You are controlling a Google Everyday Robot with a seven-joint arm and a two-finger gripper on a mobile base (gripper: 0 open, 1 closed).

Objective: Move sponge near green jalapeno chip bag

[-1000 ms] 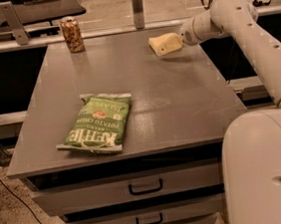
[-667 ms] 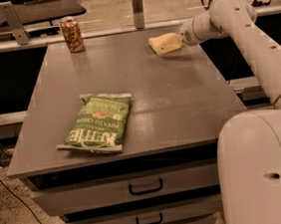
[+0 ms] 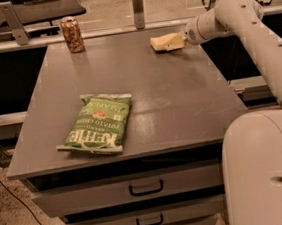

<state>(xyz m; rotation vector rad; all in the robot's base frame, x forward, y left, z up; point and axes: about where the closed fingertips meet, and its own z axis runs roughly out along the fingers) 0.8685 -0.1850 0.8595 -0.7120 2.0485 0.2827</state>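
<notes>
The pale yellow sponge [image 3: 165,42] is at the far right of the grey table [image 3: 179,95], with a thin shadow under it. My gripper [image 3: 177,39] reaches in from the right and is closing on the sponge's right end, its tips mostly hidden by the sponge. The green jalapeno chip bag [image 3: 97,124] lies flat near the table's front left edge, well away from the sponge and gripper.
A brown drink can [image 3: 72,34] stands at the back left corner of the table. A metal post [image 3: 138,6] rises behind the back edge. Drawers [image 3: 146,188] sit under the table front. My white base [image 3: 268,171] fills the lower right.
The arm and the sponge have hardly moved. The chip bag and the can have not moved.
</notes>
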